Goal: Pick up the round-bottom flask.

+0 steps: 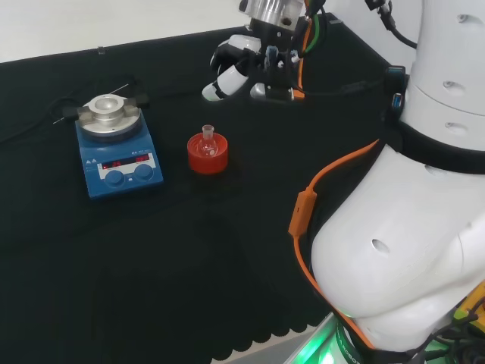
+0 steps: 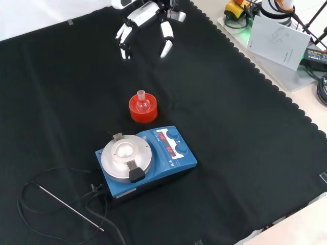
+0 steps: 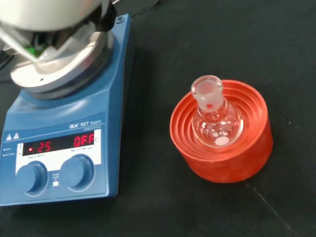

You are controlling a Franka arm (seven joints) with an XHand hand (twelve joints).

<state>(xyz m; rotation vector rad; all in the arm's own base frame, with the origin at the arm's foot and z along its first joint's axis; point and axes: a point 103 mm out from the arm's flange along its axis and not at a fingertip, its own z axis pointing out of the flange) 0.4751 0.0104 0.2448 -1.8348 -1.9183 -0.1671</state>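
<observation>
A small clear round-bottom flask (image 3: 215, 120) stands upright in a red ribbed ring stand (image 3: 224, 158) on the black cloth. The same flask (image 1: 208, 141) and stand (image 1: 206, 158) sit near the middle in the head view, and the flask (image 2: 142, 101) rests in its stand (image 2: 142, 113) in the front view. The black and white hand (image 2: 144, 19) hangs above the cloth beyond the flask in the front view, fingers spread and hanging down, holding nothing. In the head view the hand (image 1: 235, 70) is up and right of the flask, apart from it.
A blue hotplate stirrer (image 2: 147, 161) with a round metal top stands beside the stand, nearer the camera in the front view; the same stirrer (image 1: 118, 148) is left of the stand in the head view. A thin metal probe and cable (image 2: 66, 206) lie by it.
</observation>
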